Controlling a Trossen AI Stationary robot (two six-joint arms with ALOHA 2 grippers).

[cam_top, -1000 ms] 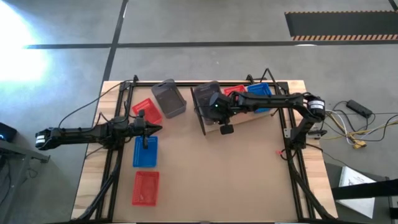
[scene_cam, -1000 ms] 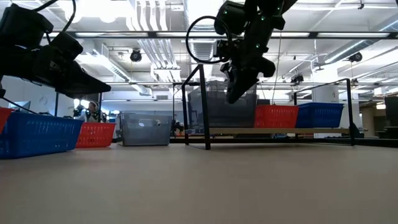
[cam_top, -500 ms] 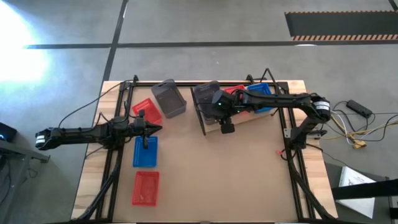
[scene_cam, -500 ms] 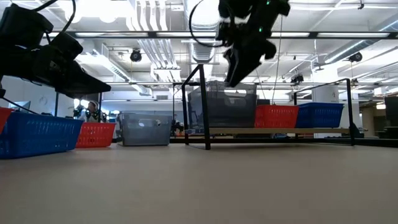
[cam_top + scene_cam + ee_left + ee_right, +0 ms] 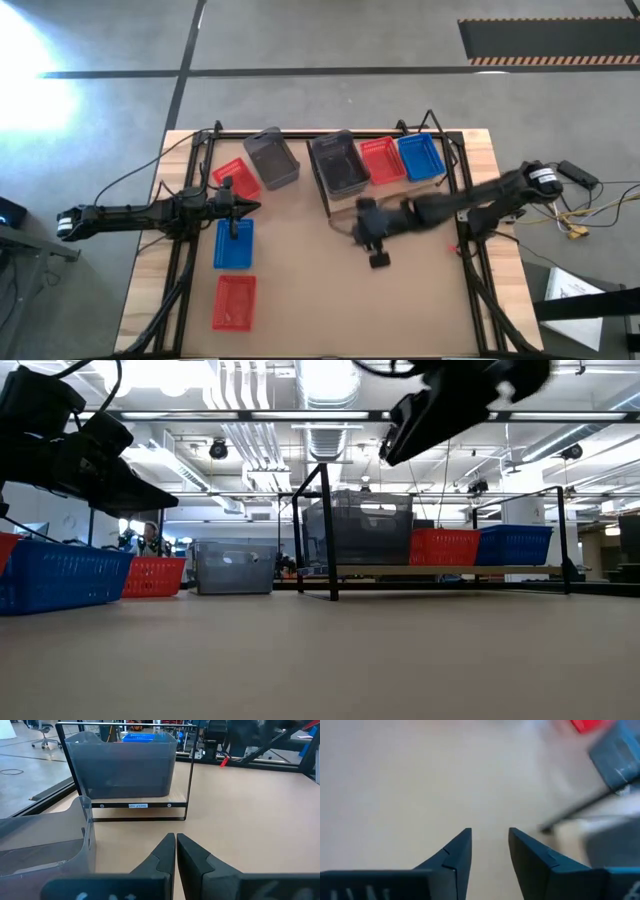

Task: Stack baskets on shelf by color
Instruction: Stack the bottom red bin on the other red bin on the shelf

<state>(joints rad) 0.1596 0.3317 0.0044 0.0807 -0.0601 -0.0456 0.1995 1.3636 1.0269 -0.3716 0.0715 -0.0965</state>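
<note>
text: none legible | shelf (image 5: 135, 806) edge label: too small to read

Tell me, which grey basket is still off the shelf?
The grey basket on the table, beside a red basket near the left arm. The other grey basket sits on the shelf, next to red and blue ones.

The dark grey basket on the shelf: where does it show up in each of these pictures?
High view: the grey basket on the shelf sits top centre, left of the red basket.
Low view: centre, again left of the red one.
Left wrist view: large, upper middle.
Right wrist view: blurred; cannot tell.
Shared landmark: the shelf's black wire frame.
</note>
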